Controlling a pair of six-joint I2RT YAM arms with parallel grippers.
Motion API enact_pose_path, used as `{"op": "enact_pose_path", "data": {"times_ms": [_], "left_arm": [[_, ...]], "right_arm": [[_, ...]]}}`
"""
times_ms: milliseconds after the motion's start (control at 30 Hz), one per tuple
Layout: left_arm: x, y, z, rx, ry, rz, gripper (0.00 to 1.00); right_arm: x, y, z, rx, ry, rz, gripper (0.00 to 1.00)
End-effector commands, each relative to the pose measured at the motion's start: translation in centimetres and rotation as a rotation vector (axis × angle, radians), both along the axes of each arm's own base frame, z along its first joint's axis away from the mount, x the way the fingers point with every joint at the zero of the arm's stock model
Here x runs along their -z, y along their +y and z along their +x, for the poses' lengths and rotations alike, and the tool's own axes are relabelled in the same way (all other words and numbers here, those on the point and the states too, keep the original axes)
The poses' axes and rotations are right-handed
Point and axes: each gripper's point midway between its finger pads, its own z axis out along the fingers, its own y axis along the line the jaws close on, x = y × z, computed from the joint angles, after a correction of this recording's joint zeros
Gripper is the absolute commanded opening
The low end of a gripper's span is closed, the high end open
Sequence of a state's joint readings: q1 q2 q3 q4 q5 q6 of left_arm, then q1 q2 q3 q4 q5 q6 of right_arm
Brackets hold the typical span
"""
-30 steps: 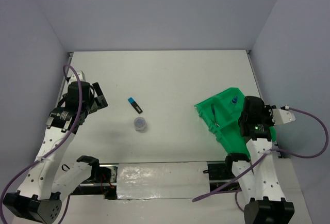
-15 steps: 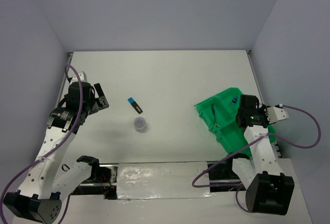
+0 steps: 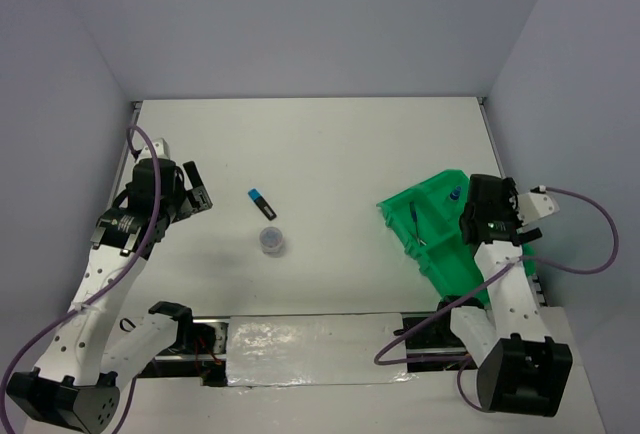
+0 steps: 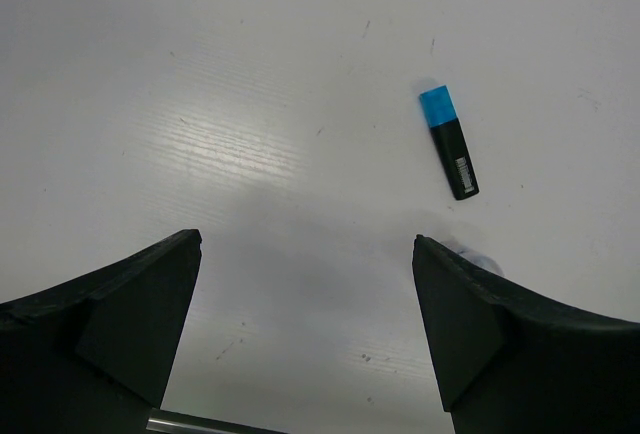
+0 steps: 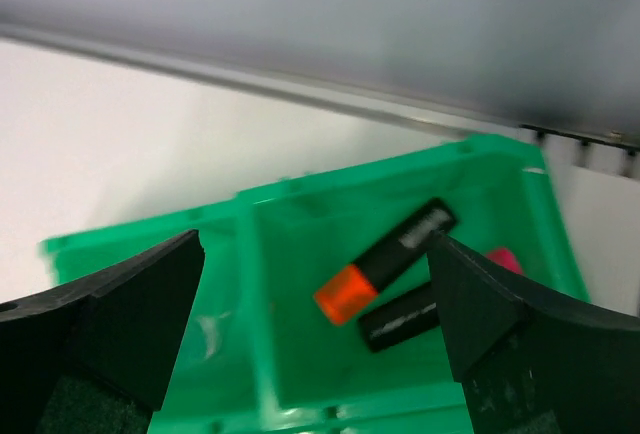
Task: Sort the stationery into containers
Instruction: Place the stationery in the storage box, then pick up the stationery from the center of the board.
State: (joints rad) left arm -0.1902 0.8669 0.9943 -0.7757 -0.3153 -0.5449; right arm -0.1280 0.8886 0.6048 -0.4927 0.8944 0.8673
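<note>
A short black highlighter with a blue cap lies on the white table. A round greyish tub stands just nearer than it. My left gripper hangs open and empty to their left. The green tray sits at the right. It holds a thin blue pen and a blue-capped bottle. My right gripper is open above one compartment. In that compartment lie an orange-capped highlighter and a pink-capped one, both free of the fingers.
Grey walls enclose the table on three sides, and the right wall runs close behind the tray. A metal strip marks the table's edge beyond the tray. Purple cables trail from both arms.
My right gripper has opened and its wrist has shifted a little toward the far side above the tray. The left arm has barely moved.
</note>
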Motion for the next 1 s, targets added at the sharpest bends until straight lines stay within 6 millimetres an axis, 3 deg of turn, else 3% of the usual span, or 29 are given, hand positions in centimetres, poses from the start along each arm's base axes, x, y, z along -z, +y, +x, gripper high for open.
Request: {"op": "enact_pose_path", "data": {"times_ms": [0,167,200,267,300,333,367,400,433,467,500,533,567,633,667,700,733,767,800,967], "left_arm": [[-0.6,0.1,0.8,0.004,-0.038,0.009,0.99],[-0.2,1.4,0.6,-0.083,-0.002,0.037,0.99],[-0.2,2.2,0.4,-0.121,0.008,0.062,0.99],[-0.2,3.0,0.3,-0.183,0.016,0.069,0.99],[0.0,3.5,-0.1,-0.212,0.031,0.080,0.99],[0.0,4.3,-0.2,-0.258,0.032,0.092,0.99],[-0.1,4.9,-0.4,-0.288,0.034,0.096,0.99],[-0.1,5.3,-0.7,-0.311,0.037,0.104,0.99],[-0.2,5.6,-0.7,-0.324,0.033,0.105,0.99],[-0.2,5.9,-0.9,-0.344,0.030,0.106,0.99],[-0.4,6.1,-1.1,-0.354,0.028,0.111,0.99],[-0.5,6.6,-1.5,-0.386,0.031,0.122,0.99],[-0.7,6.9,-1.7,-0.403,0.023,0.125,0.99],[-1.2,7.4,-2.4,-0.440,-0.003,0.127,0.99],[-1.5,7.5,-2.5,-0.447,-0.015,0.128,0.99],[-1.7,7.6,-2.6,-0.451,-0.028,0.123,0.99],[-2.1,7.7,-2.9,-0.457,-0.051,0.118,0.99],[-2.1,7.6,-2.8,-0.451,-0.060,0.111,0.99],[-2.4,7.5,-2.8,-0.441,-0.077,0.105,0.99],[-1.7,6.5,-1.9,-0.368,-0.046,0.097,0.99]], "right_arm": [[-6.2,2.7,4.6,-0.261,-0.126,-0.043,1.00],[-13.7,11.1,6.5,-0.615,-0.202,-0.167,1.00],[-15.3,15.0,7.3,-0.773,-0.219,-0.165,1.00],[-16.1,20.3,8.3,-0.985,-0.228,-0.154,1.00],[-17.5,23.1,8.8,-1.091,-0.239,-0.157,1.00],[-15.1,28.8,9.4,-1.269,-0.148,-0.141,1.00],[-14.4,31.6,9.5,-1.343,-0.099,-0.148,1.00],[-15.2,35.7,9.0,-1.462,-0.087,-0.148,1.00],[-11.6,39.0,9.9,-1.540,0.029,-0.156,1.00],[-10.8,41.3,10.0,-1.599,0.060,-0.149,1.00],[-11.5,43.7,10.6,-1.642,0.043,-0.141,1.00],[-7.6,47.0,10.7,-1.726,0.140,-0.126,1.00],[-8.5,49.1,11.4,-1.758,0.119,-0.122,1.00],[-5.9,52.0,11.8,-1.803,0.200,-0.123,0.99],[-1.6,53.6,12.2,-1.831,0.309,-0.142,0.99],[-2.1,55.1,13.0,-1.838,0.301,-0.151,0.99],[-0.9,56.0,13.2,-1.847,0.337,-0.159,0.99],[2.8,56.9,13.5,-1.863,0.424,-0.165,0.99],[2.4,57.9,14.1,-1.870,0.418,-0.167,0.99],[7.8,59.7,15.0,-1.916,0.538,-0.186,0.98]]}}
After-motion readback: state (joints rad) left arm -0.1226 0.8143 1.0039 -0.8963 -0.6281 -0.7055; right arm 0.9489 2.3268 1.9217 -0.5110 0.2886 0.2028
